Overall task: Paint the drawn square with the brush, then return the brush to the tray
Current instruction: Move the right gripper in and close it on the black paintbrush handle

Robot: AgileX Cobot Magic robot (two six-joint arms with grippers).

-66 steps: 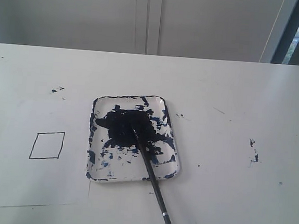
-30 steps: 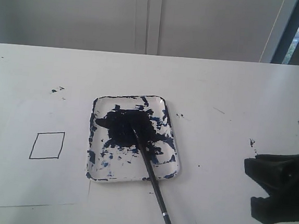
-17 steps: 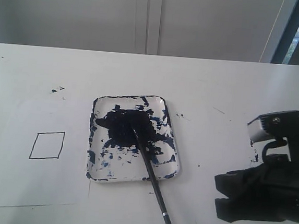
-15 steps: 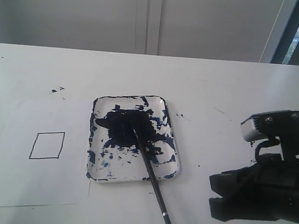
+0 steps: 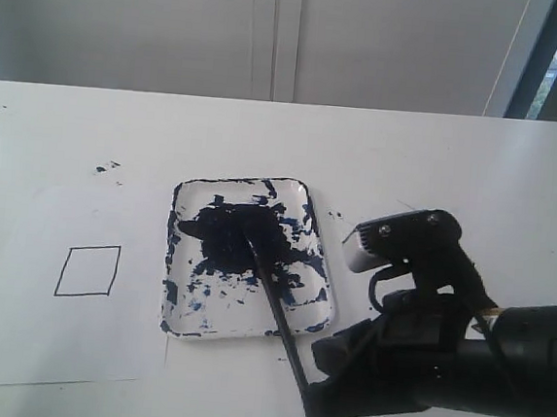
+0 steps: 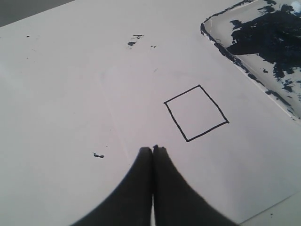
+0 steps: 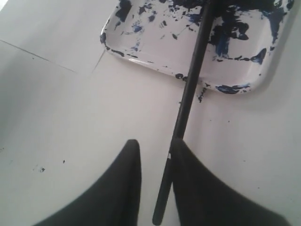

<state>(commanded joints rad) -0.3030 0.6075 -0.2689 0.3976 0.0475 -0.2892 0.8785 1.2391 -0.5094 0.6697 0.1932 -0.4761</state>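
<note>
As one brush (image 5: 272, 301) rests, one tray (image 5: 192, 193)

The right end effector (image 5: 314, 378) is matt black, with two thick fingers (image 7: 123, 188) that widen from rounded tips into a bulky black body. Above it is a silver-grey camera housing (image 5: 400, 241), box-shaped with rounded corners. Its face shows two small dark screw heads, and a black bracket (image 5: 441, 264) carries it. A thin black cable (image 5: 373, 297) loops under the housing. The forearm (image 5: 528, 362) behind is a smooth black tube. The left end effector (image 6: 152, 150) shows two plain black tapering prongs with narrow tips.
</note>
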